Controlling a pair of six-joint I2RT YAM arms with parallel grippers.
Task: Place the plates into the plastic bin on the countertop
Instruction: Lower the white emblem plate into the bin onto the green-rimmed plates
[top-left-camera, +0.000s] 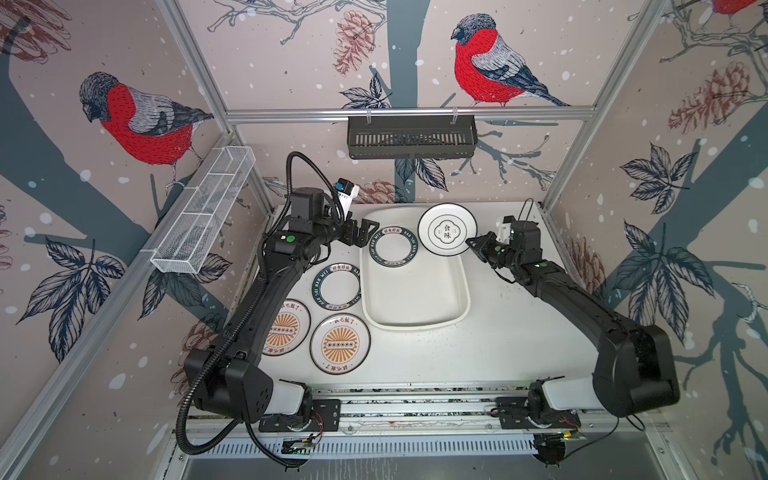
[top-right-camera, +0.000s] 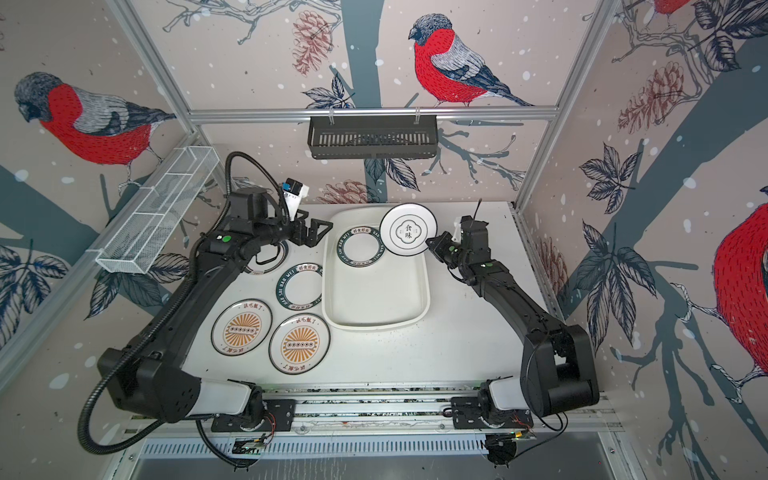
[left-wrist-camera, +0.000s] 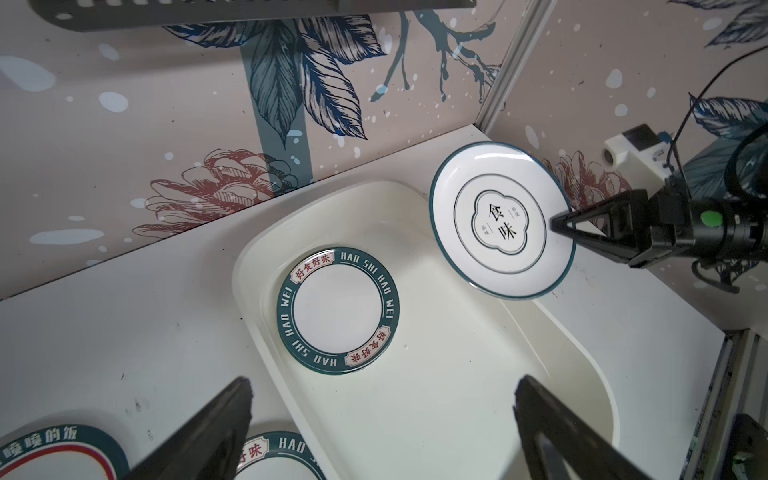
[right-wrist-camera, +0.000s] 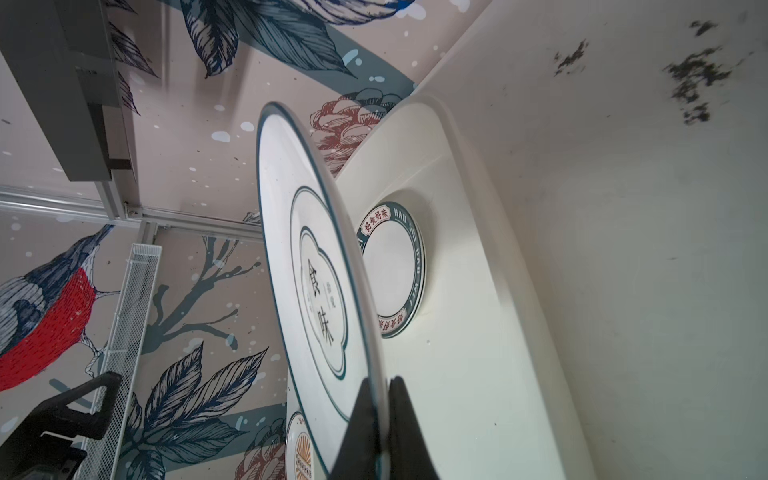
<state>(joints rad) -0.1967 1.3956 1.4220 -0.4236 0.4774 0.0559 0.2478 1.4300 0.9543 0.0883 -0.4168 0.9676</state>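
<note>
Plates are split between tub and table. One small round white emblem plate, with a black-outlined emblem at its centre and a thin dark rim line, hangs tilted in the air over the far right corner of the large shallow glossy white plastic bin; the black right gripper is clamped tight on its rim, one finger on each face, as the right wrist view shows. A white lettered plate with a dark teal rim band lies flat inside the bin at its far left end. A second lettered plate lies on the flat white speckled countertop, right against the bin's left rim; two white sunburst plates with orange centres lie side by side nearer the front, the left one partly under the black left arm; one more banded plate is mostly hidden beneath that arm. The black left gripper hovers at the bin's far left corner, jaws spread wide, holding nothing.
</note>
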